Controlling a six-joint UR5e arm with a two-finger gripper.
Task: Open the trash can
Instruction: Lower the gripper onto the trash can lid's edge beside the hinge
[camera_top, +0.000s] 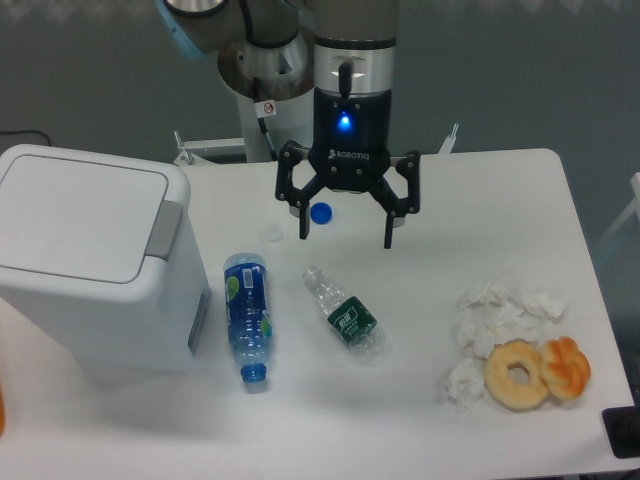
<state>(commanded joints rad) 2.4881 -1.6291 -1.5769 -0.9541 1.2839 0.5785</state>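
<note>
The gripper (346, 232) hangs above the back part of the table (480, 190), and its 2 fingers are spread wide with nothing between them. A blue light shines on its black body. The trash can (90, 260) stands at the left edge of the table, well apart from the gripper. Its lid (75, 222) lies flat and closed, and the grey tab (165, 228) is on the right side of the lid. A blue cap (321, 212) lies on the table between the fingers, and a white cap (273, 234) lies near it. A blue bottle (247, 315) lies just beside the can, and a clear bottle (345, 315) lies to its right. At the right there are crumpled tissues (495, 320), a donut (517, 374) and an orange pastry (565, 367) touching it.
</note>
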